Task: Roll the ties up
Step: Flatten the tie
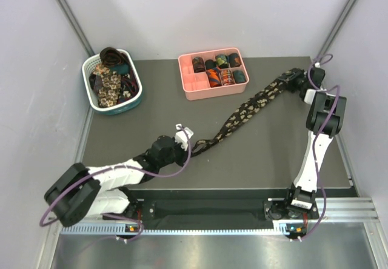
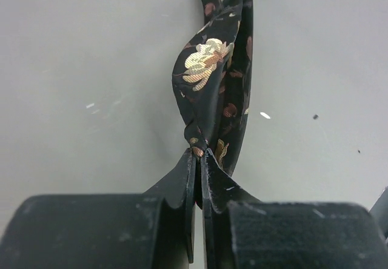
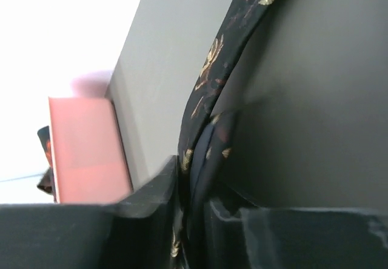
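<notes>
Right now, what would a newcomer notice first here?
A dark floral tie stretched diagonally across the table, one end pinched in the left claw, the other in the right claw. Behind it, a pink tray holds rolled ties, and a basket at the far left holds loose ones.

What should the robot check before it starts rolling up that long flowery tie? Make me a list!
1. Left gripper pinching one end of the long dark floral fabric necktie: ok, shut on it.
2. Right gripper holding the other end: cannot tell; the fabric sits between its fingers, but how tightly is unclear.
3. Necktie stretched out between both grippers: ok, fairly straight.
4. Necktie lying flat, no twist: not ok, it is bunched and twisted near the left gripper.
5. Free space in the pink divided plastic tray: ok, its near-left compartment looks empty.
</notes>
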Motion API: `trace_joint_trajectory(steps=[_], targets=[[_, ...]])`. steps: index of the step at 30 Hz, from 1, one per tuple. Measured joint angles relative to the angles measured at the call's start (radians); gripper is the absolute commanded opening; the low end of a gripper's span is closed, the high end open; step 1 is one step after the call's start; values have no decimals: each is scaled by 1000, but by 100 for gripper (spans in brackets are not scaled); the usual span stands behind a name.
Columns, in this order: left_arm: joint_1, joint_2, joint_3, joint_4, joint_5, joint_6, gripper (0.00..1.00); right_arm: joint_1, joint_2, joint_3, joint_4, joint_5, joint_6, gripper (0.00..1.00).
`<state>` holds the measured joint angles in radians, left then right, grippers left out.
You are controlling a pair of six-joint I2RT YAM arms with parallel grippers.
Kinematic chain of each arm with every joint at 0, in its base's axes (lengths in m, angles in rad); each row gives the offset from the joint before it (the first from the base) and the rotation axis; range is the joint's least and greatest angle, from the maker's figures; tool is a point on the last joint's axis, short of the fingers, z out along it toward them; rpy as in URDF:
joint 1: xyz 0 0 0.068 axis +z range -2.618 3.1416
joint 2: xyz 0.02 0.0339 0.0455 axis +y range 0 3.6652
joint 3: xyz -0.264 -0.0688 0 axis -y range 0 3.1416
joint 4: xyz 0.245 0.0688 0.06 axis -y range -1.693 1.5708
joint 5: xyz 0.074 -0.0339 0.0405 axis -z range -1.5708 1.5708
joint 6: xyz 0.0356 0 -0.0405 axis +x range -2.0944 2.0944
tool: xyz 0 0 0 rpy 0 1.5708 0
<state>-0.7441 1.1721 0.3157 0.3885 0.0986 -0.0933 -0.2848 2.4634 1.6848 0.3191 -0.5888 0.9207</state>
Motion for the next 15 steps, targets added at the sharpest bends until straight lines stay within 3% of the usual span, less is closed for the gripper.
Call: trace_joint_trajectory(steps=[5, 15], targets=[[-55, 103, 51, -8, 2, 45, 7, -7, 10, 58, -18, 21, -5, 61], [-74, 104, 52, -9, -13, 63, 8, -15, -73, 45, -145, 132, -100, 81]])
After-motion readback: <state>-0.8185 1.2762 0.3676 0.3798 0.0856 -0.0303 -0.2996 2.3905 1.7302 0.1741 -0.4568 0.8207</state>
